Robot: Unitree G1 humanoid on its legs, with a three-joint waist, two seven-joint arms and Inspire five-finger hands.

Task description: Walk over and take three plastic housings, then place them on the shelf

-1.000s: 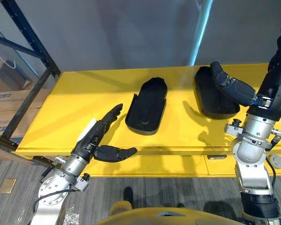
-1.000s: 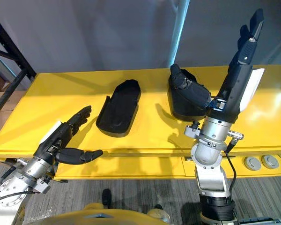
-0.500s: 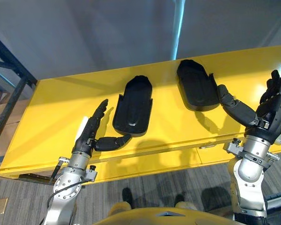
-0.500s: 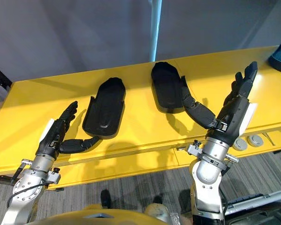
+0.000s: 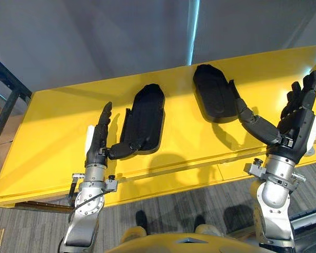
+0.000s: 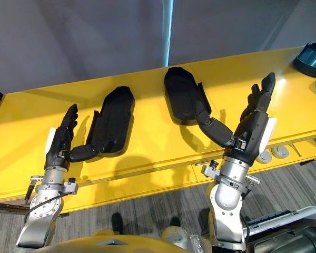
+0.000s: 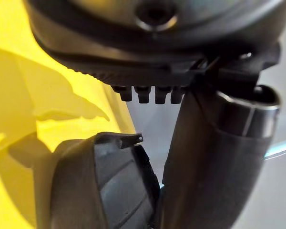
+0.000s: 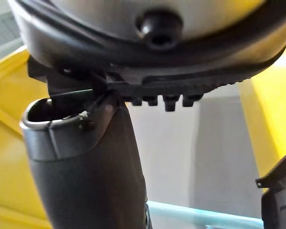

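Two black plastic housings lie hollow side up on the yellow table (image 5: pixel 52 132). One housing (image 5: pixel 143 116) is left of centre and the other housing (image 5: pixel 213 94) is right of centre. My left hand (image 5: pixel 99 138) stands open beside the left housing's near end, fingers straight, its thumb reaching against that housing's near edge. In the left wrist view the same housing (image 7: pixel 100 191) shows close by the thumb (image 7: pixel 214 162). My right hand (image 5: pixel 297 108) is open and raised to the right of the right housing, its thumb stretched toward that housing's near right edge.
A dark blue shelf frame (image 5: pixel 2 100) stands at the table's left end. A dark round thing (image 6: pixel 312 52) sits at the table's far right. A grey wall with a pale blue strip (image 5: pixel 192 31) rises behind the table. Small round fittings (image 6: pixel 276 153) sit on the table's front edge.
The camera has come closer and swung right, so the scene shifted. My left hand has moved up beside the left housing, thumb at its edge. My right hand has lowered from high above.
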